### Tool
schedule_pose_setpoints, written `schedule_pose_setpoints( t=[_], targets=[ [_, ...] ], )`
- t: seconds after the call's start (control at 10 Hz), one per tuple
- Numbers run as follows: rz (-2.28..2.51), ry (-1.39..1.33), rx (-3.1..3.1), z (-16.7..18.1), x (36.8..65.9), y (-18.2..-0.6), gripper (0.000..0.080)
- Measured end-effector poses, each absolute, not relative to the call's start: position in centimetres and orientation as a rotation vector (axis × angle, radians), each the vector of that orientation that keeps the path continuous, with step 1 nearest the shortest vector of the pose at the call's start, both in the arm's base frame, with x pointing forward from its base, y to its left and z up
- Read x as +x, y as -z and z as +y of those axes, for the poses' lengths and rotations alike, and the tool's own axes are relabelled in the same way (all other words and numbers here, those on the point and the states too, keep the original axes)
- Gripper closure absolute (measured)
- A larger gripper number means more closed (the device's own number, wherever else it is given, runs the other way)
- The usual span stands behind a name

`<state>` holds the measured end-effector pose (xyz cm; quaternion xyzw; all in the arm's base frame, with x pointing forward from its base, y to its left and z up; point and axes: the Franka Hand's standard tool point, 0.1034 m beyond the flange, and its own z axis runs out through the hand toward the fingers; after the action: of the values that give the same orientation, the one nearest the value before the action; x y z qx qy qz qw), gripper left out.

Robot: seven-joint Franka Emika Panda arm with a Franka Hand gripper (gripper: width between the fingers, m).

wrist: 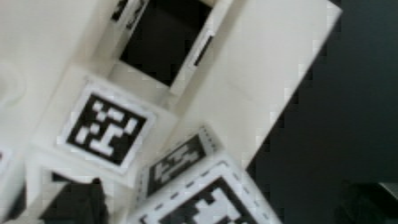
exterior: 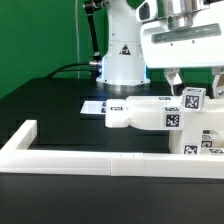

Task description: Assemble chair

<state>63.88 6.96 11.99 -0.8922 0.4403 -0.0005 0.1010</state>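
Across the right half of the exterior view I see the chair point(exterior: 160, 113) as a partly joined white cluster of tagged pieces on the black table point(exterior: 50, 105), just behind the border wall point(exterior: 90, 158); the marker board point(exterior: 95, 105) lies further back. I judge assembly begun but unfinished. My gripper point(exterior: 184, 82) hangs over the cluster with jaws spread wide, gripping nothing. Close up, the wrist view fills with tagged chair pieces; dark fingertips show at the bottom corners.
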Motion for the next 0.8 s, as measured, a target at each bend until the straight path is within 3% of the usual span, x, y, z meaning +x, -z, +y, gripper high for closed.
schedule_pose_setpoints(
  t=[0.5, 0.7, 0.8],
  targets=[
    [0.639, 0.070, -2.928, 6.72, 63.77, -11.96, 0.0151],
    [0.588, 0.075, -2.941, 6.70, 63.77, -11.96, 0.0151],
    [0.588, 0.075, -2.941, 6.71, 63.77, -11.95, 0.0257]
  ],
)
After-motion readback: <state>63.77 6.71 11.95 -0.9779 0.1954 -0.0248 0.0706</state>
